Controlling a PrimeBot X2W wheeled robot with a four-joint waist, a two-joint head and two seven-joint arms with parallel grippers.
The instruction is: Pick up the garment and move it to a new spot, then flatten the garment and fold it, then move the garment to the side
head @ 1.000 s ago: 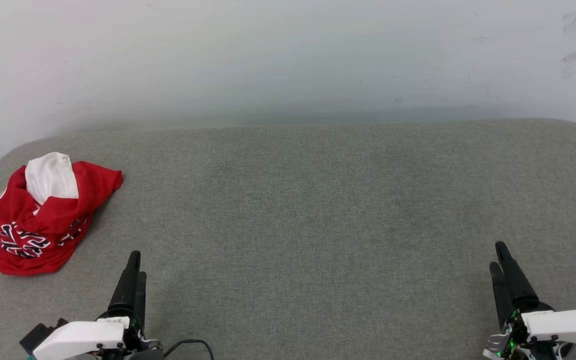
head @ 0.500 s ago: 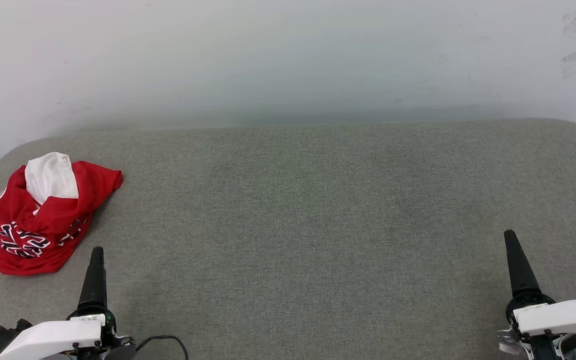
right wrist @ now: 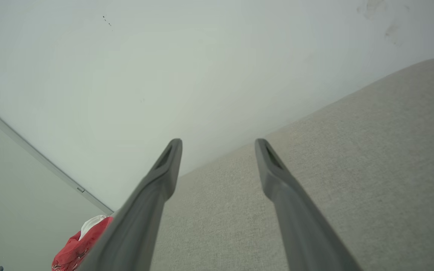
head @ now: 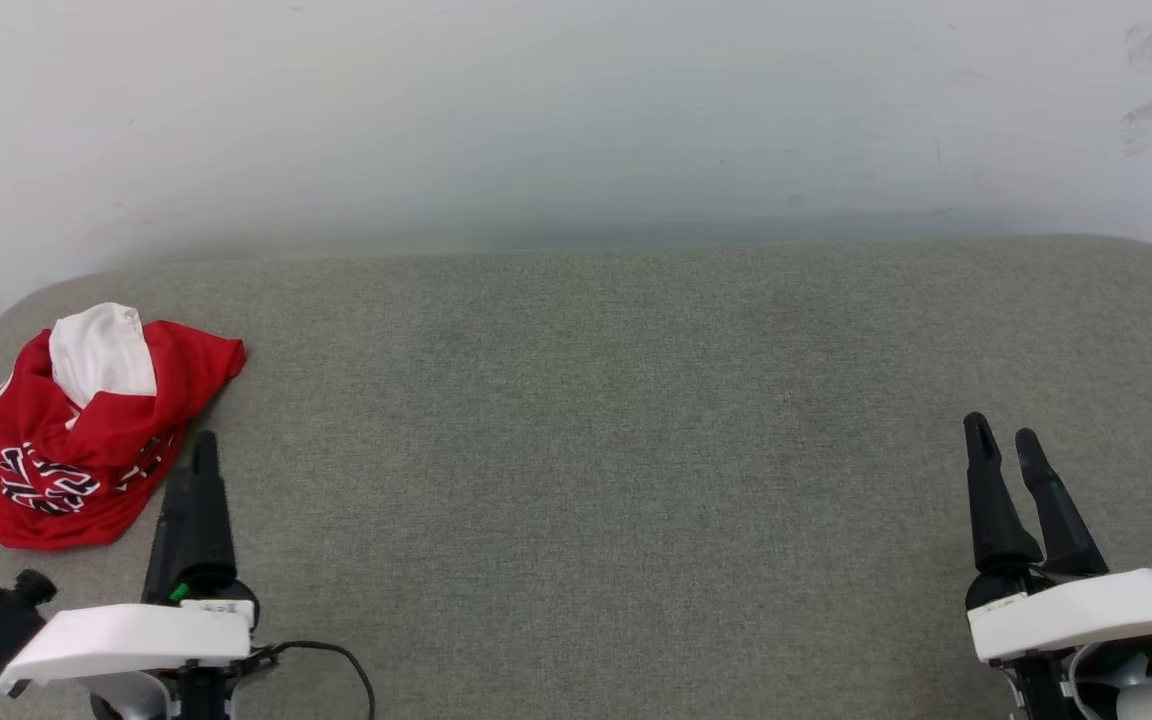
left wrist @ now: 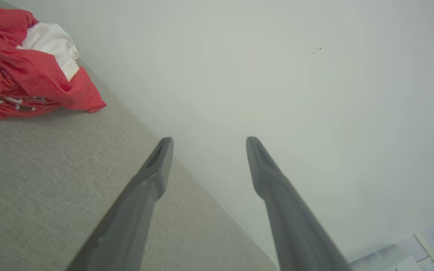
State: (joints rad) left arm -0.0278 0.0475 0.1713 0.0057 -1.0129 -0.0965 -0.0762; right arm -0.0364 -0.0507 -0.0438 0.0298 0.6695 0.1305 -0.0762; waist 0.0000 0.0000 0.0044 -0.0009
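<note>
Garment (head: pixel 86 440) lies crumpled in a heap at the far-left end of the grey fabric surface (head: pixel 636 450), near its rounded corner. White sleeve is bunched on top, black white-edged lettering on the near side. L gripper (head: pixel 202 445) is just beside the heap's near-right edge, not touching, fingers pointing away from the robot. Head view has those fingers edge-on, one behind the other, so gap can't be read there. L wrist view settles it: L gripper (left wrist: pixel 207 140) spread wide, nothing between the fingers, garment (left wrist: pixel 21 75) off to upper left and apart from the tips, pale wall (left wrist: pixel 296 75) ahead. R gripper (head: pixel 1001 428) is at the far right of the surface, well apart from the garment. Head view gives its fingers as a narrow V; R wrist view gives R gripper (right wrist: pixel 217 141) w/ a wide gap, empty. R wrist view also catches the garment (right wrist: pixel 77 244) as a small red-and-white lump low left, partly behind one finger, plus a wall corner seam (right wrist: pixel 32 154).
</note>
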